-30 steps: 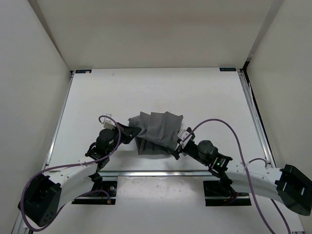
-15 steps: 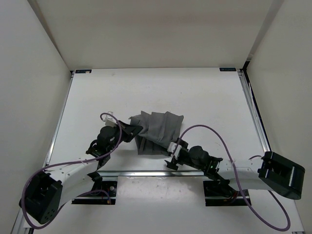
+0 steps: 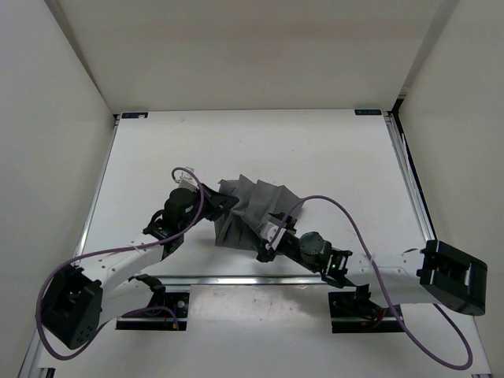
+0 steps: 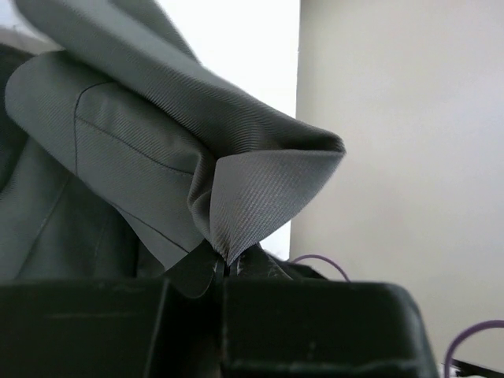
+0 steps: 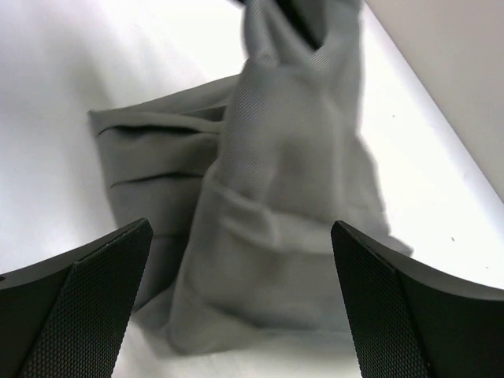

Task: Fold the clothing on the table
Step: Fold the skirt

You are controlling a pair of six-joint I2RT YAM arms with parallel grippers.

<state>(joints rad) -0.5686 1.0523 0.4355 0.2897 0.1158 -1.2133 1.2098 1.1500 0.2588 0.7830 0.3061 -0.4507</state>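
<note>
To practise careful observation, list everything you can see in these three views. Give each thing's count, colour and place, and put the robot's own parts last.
clothing: one, grey, crumpled at the table's near middle
table: one, white, under everything
rails: several, silver, along the table's edges
walls: three, pale, left, far and right of the table
cables: two, purple, one looping along each arm
arms: two, white and black, bases at the near edge
left gripper: one, black, shut on a corner of the clothing, at its left side
right gripper: one, black, open, facing the clothing's near edge
</note>
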